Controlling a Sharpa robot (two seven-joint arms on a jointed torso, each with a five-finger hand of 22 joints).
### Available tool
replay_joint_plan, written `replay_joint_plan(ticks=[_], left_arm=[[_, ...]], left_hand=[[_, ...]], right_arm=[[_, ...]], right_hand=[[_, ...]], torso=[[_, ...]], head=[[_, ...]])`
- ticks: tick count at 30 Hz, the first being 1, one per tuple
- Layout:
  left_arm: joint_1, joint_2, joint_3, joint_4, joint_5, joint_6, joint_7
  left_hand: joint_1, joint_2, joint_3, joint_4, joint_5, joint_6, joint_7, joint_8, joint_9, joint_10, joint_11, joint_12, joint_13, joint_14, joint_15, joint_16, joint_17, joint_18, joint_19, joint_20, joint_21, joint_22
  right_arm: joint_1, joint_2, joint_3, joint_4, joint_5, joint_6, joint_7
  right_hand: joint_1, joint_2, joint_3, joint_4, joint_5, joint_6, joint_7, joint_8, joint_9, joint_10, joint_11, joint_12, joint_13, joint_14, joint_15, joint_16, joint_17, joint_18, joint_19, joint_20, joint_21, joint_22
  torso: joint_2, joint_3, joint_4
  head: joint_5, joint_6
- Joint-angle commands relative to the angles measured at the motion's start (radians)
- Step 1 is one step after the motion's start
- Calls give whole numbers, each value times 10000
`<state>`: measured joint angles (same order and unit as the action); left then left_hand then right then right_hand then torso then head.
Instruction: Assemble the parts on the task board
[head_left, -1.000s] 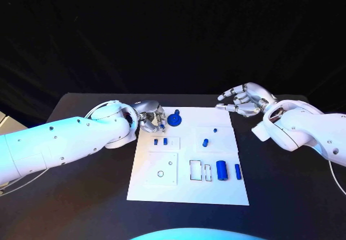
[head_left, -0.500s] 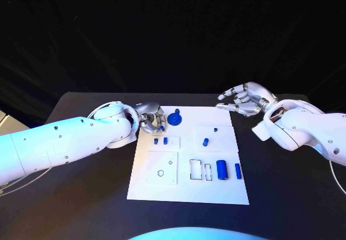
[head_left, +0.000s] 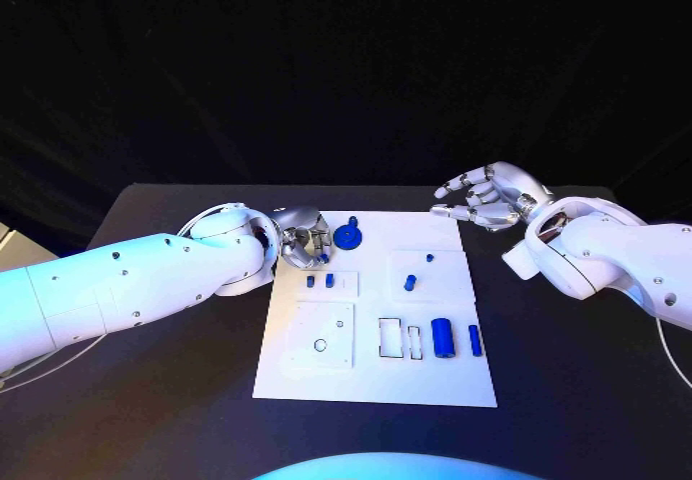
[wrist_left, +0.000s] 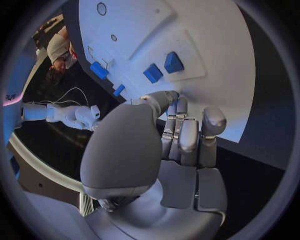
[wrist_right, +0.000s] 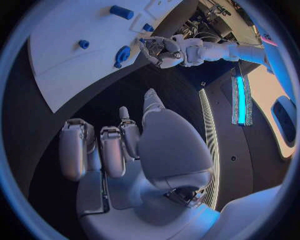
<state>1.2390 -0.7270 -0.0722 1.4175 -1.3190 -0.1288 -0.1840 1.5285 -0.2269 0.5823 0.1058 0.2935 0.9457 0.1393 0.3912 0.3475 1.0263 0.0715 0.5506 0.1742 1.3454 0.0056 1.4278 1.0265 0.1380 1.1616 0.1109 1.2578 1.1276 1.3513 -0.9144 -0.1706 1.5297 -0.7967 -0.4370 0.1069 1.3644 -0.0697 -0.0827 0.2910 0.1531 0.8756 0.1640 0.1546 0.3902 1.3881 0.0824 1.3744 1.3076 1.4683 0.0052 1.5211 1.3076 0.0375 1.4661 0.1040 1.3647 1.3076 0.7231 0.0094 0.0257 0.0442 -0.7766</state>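
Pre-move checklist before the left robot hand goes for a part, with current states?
1. Left robot hand holds nothing: cannot tell; fingers are curled, nothing blue shows plainly between them in the left wrist view.
2. Left robot hand at the task board: ok, at its far left corner.
3. Two small blue parts unobstructed: ok, just in front of the fingers.
4. Round blue part free: ok, beside the hand, apart.
5. Right robot hand out of the way: ok, open, past the board's far right corner.
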Motion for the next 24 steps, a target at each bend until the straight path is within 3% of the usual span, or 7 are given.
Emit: replay_joint_plan(ticks=[1,15,24], left_arm=[[-8,45,-5,2,-53,327,-35],[-11,183,-55,-140,-47,575,-127],[-21,219,-96,-246,-7,569,-151]], left_hand=[[-133,-18,-8,-37,17,50,2,-65,11,72,-14,-79,1,58,4,43,-8,-171,51,-1,40,-3],[-258,-10,-27,-17,-15,86,-2,-98,31,100,-19,-160,2,71,-1,48,4,-172,44,0,26,-11],[-477,-67,-62,14,-13,-76,0,-296,20,-3,10,-392,-22,26,21,29,-81,-146,-70,16,-96,-139]], right_arm=[[-5,7,1,13,-80,74,113],[-5,6,1,16,-80,78,113],[-5,-3,1,18,-80,81,108]], right_hand=[[22,81,-39,1,60,-25,3,62,-9,-26,-16,-29,621,746,1,-46,1548,83,175,46,-54,1585],[22,81,-39,1,60,-25,3,62,-9,-26,-16,-29,621,746,1,-46,1548,83,175,46,-54,1585],[22,81,-39,1,60,-25,3,62,-9,-26,-16,-29,621,746,1,-46,1548,83,175,46,-54,1585]], torso=[[-7,-3,11],[2,1,2],[-5,5,3]], head=[[10,-4],[-15,-18],[-26,-33]])
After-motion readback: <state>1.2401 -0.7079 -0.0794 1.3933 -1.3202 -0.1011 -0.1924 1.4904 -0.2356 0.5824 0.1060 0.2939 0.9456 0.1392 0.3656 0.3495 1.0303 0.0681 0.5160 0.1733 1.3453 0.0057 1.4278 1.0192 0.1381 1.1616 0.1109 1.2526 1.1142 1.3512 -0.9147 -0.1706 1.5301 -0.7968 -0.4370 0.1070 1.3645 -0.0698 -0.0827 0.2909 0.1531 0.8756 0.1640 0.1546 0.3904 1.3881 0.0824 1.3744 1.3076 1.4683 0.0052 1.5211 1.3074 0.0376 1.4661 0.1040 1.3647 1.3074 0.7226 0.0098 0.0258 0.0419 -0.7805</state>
